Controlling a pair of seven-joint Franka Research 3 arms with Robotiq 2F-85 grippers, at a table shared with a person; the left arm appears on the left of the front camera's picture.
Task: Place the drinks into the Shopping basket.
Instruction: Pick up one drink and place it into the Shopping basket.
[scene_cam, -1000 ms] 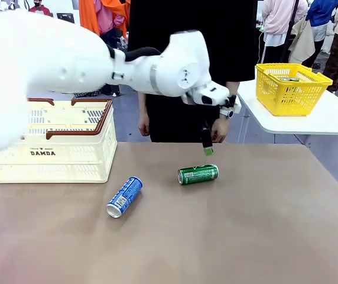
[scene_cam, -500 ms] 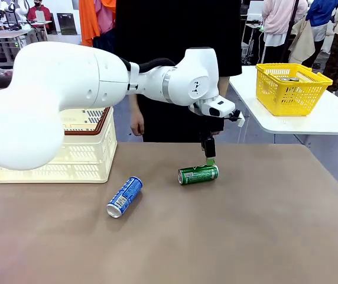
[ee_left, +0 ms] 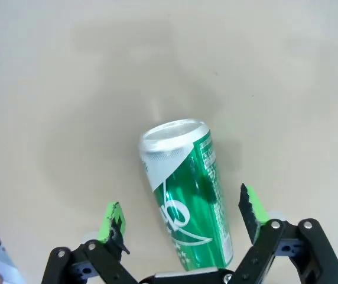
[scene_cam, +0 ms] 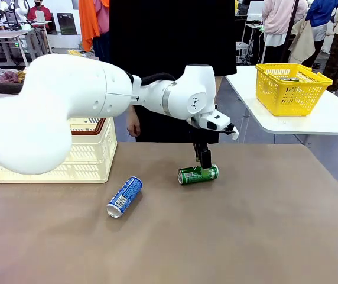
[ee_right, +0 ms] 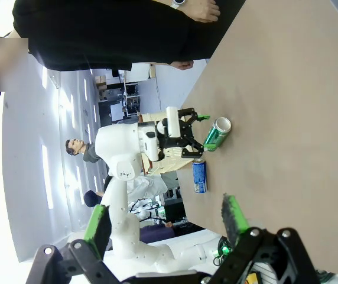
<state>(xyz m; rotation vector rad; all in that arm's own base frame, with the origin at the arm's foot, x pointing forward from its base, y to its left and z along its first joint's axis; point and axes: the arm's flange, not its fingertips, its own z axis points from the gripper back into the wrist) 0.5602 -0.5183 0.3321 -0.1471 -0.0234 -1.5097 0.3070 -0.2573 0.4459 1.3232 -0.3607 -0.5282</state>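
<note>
Counts: two baskets, two cans, one person at the table, two pincers

- Table (scene_cam: 257, 236): brown top, both cans lying on their sides on it
- Person (scene_cam: 169, 53): dark clothes, standing just behind the left gripper at the far edge; one hand (scene_cam: 133, 126) hangs down
- Shopping basket (scene_cam: 89, 157): cream, slotted, brown rim, well off to the left of the left gripper and partly hidden by the left arm (scene_cam: 98, 94)
- Yellow mesh basket (scene_cam: 290, 89): on a white side table, well to the right of and beyond that gripper
- Left gripper (scene_cam: 204, 161): lowered over the green can (scene_cam: 198, 174), jaws spread wide, gripping nothing
- Right gripper (ee_right: 166, 219): jaws wide apart, nothing between them, well apart from both cans
- Blue can (scene_cam: 124, 196): left of the left gripper and nearer the camera, well apart from it

View differences
- Left wrist view: green can (ee_left: 184, 177) lies between the two green pads (ee_left: 113, 216), a gap on either side, no contact; silver top points away from the palm
- Front view: one finger stands behind the can, so the straddle is hard to read; it gives both baskets
- Right wrist view: blue can (ee_right: 199, 176) and green can (ee_right: 217, 134) far off, with the left arm's pincer over the green one
</note>
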